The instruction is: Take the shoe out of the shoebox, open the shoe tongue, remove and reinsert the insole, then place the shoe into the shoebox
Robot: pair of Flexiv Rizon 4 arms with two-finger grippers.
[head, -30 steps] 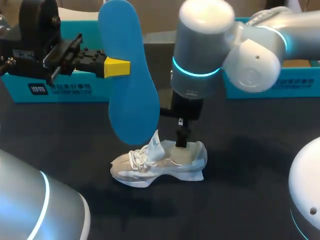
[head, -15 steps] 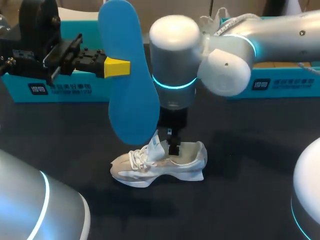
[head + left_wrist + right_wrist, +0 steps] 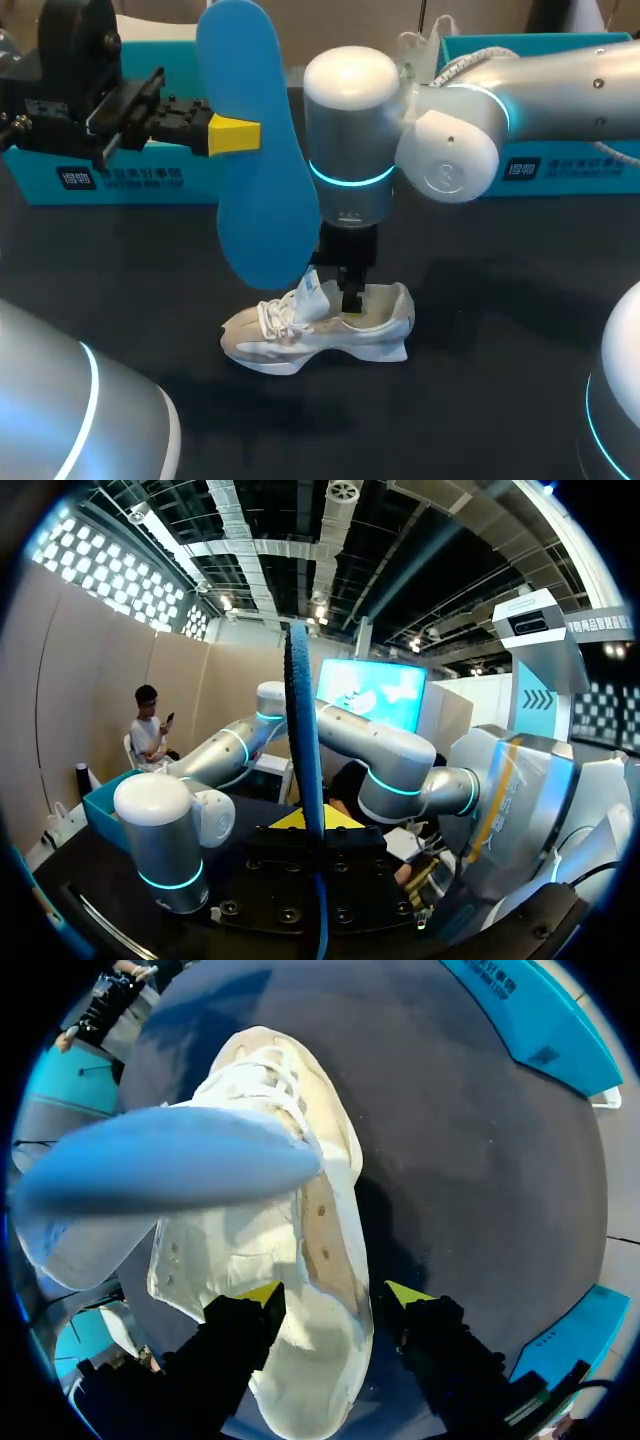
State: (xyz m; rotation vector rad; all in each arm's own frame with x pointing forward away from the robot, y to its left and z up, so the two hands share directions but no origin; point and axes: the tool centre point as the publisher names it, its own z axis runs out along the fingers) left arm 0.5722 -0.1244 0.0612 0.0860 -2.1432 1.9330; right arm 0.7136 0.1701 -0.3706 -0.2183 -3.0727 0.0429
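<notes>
Straddling collar of shoe (image 3: 290,335), right tool (image 3: 333,1294) open, left tool (image 3: 245,135) gripping insole (image 3: 265,200) aloft.

a dark, near-black table (image 3: 500,400) fills the head view from the lower edge up to the upper third. its surface is matte, with soft shadows pooled around the centre. near the top edge, right of middle, sits a pale crumpled wad (image 3: 420,42) — paper or plastic, hard to tell.

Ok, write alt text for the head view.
A blue insole stands upright in the jaws of the left arm, above a white shoe on the dark table. The right arm hangs over the shoe, its jaws at the opening.
</notes>
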